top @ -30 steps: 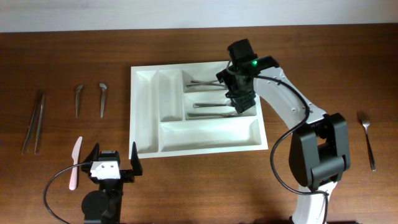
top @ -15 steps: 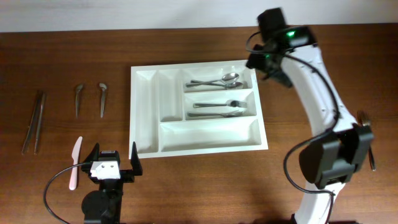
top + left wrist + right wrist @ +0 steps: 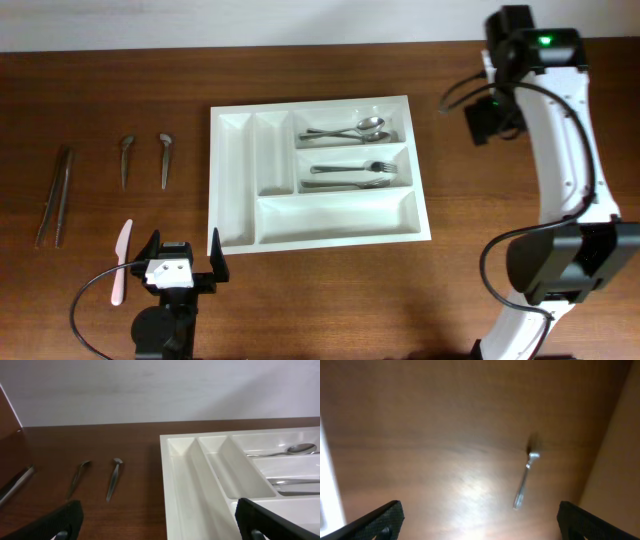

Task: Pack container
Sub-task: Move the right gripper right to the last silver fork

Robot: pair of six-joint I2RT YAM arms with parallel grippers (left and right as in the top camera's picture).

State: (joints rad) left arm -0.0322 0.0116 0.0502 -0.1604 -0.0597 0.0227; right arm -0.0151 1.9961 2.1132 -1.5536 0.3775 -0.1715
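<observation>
Metal tongs (image 3: 52, 197) lie at the far left of the table (image 3: 120, 90), running lengthwise away from the robot. To their right lie a small metal piece (image 3: 125, 160) and its twin (image 3: 165, 158), side by side but apart; what they are is too small to tell. Nearer the robot, a pink knife (image 3: 120, 262) lies just left of the left gripper (image 3: 183, 245). That gripper is held well above the table at the near edge with its fingers spread wide, holding nothing.

The tray (image 3: 232, 180) lies flat at the table's middle, its near-left corner just beside the left gripper's right finger. From the left wrist, the tray's far-left part fills the right half of the view, with the two metal pieces well to its left. Spoons (image 3: 345, 130) lie in the tray's upper long compartment, and forks (image 3: 350, 175) lie in the one below it.

The right arm (image 3: 560, 130) stretches over the table to the right of the tray, well clear of it, and covers the wood beneath. The right gripper (image 3: 479, 510) hangs above bare wood with its fingers wide apart and nothing between them. Its camera shows a blurred fork (image 3: 524, 480) lying alone ahead, and a sliver of white at the view's left edge.
</observation>
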